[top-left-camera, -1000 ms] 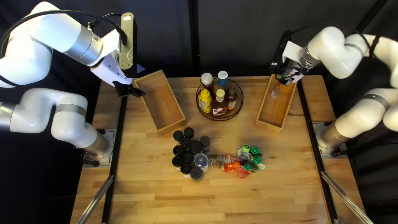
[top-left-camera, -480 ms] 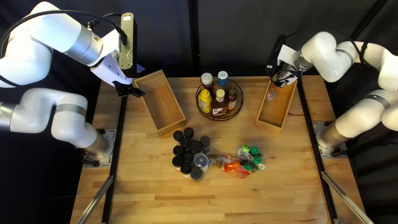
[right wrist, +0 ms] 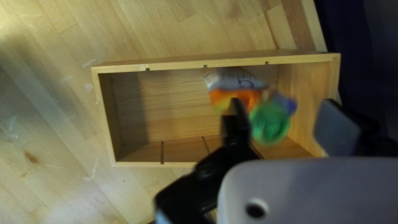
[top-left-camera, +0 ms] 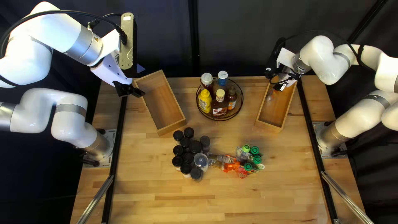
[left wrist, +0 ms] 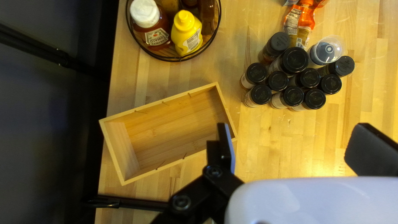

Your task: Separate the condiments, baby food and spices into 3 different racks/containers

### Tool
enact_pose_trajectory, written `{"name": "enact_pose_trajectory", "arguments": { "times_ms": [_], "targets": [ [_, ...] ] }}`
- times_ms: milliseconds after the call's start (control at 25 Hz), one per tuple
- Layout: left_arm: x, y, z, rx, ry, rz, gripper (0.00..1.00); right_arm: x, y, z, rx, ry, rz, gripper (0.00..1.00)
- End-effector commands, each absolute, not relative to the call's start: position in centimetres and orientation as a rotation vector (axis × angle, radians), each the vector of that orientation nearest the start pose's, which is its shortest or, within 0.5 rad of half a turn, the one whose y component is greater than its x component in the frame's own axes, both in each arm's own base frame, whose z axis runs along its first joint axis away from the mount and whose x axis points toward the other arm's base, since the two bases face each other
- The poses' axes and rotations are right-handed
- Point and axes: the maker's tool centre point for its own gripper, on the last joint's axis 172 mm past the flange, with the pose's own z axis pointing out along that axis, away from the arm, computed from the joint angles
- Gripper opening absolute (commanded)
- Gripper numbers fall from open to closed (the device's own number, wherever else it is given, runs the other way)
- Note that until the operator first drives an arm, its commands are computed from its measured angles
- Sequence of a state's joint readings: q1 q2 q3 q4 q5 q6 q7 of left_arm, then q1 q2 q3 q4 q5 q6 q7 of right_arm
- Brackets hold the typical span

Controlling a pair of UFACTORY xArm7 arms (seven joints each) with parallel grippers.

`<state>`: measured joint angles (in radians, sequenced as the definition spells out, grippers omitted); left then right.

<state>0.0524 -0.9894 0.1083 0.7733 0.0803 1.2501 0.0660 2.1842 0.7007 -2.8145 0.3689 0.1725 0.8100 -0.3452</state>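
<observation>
My left gripper (top-left-camera: 131,90) is open beside the empty wooden box (top-left-camera: 162,104) in the top left view; in the left wrist view the gripper (left wrist: 292,145) holds nothing. My right gripper (top-left-camera: 282,81) is over the other wooden box (top-left-camera: 268,125). In the right wrist view the gripper (right wrist: 286,124) stands open, a pouch (right wrist: 237,89) with a green cap partly between its fingers, above or in that box. Condiment bottles (top-left-camera: 205,101) stand in the round wire rack (top-left-camera: 219,119). Black-capped spice jars (top-left-camera: 188,158) cluster mid-table, beside several pouches (top-left-camera: 230,163) with green or orange parts.
Black rails (top-left-camera: 118,137) run along both sides of the table (top-left-camera: 265,195). A dark curtain (top-left-camera: 232,37) hangs behind the far edge. The wire rack stands between the two boxes.
My right gripper has shifted slightly left and nearer over its box, and the pouch there shows differently beneath it. The left arm, jars, bottles and mid-table pouches have stayed put.
</observation>
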Motion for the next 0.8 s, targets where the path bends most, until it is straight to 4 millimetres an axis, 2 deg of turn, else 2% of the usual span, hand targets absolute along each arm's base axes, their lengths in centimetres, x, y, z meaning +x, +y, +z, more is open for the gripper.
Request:
{"name": "enact_pose_trajectory", "arguments": {
  "times_ms": [40, 160, 360, 520, 560, 600, 800],
  "targets": [
    [29.8, 6.6, 41.4, -3.003, -0.096, -0.780, 1.00, 27.3, -18.8, 20.1, -3.211, 0.666, -0.308, 1.00],
    [29.8, 6.6, 41.4, -3.003, -0.096, -0.780, 1.00, 28.9, -17.3, 21.3, -3.177, 0.586, -0.306, 1.00],
    [29.8, 6.6, 41.4, -3.003, -0.096, -0.780, 1.00, 33.2, -13.0, 24.0, -3.071, 0.296, -0.270, 1.00],
    [29.8, 6.6, 41.4, -3.003, -0.096, -0.780, 1.00, 36.7, -9.0, 26.0, -2.990, 0.068, -0.230, 1.00],
    [29.8, 6.6, 41.4, -3.003, -0.096, -0.780, 1.00, 37.0, -8.5, 26.1, -2.981, 0.039, -0.223, 1.00],
    [29.8, 6.6, 41.4, -3.003, -0.096, -0.780, 1.00, 38.1, -6.9, 26.7, -2.968, -0.019, -0.210, 1.00],
    [29.8, 6.6, 41.4, -3.003, -0.096, -0.780, 1.00, 40.6, -1.7, 27.5, -2.952, -0.186, -0.161, 1.00]
  ]
}}
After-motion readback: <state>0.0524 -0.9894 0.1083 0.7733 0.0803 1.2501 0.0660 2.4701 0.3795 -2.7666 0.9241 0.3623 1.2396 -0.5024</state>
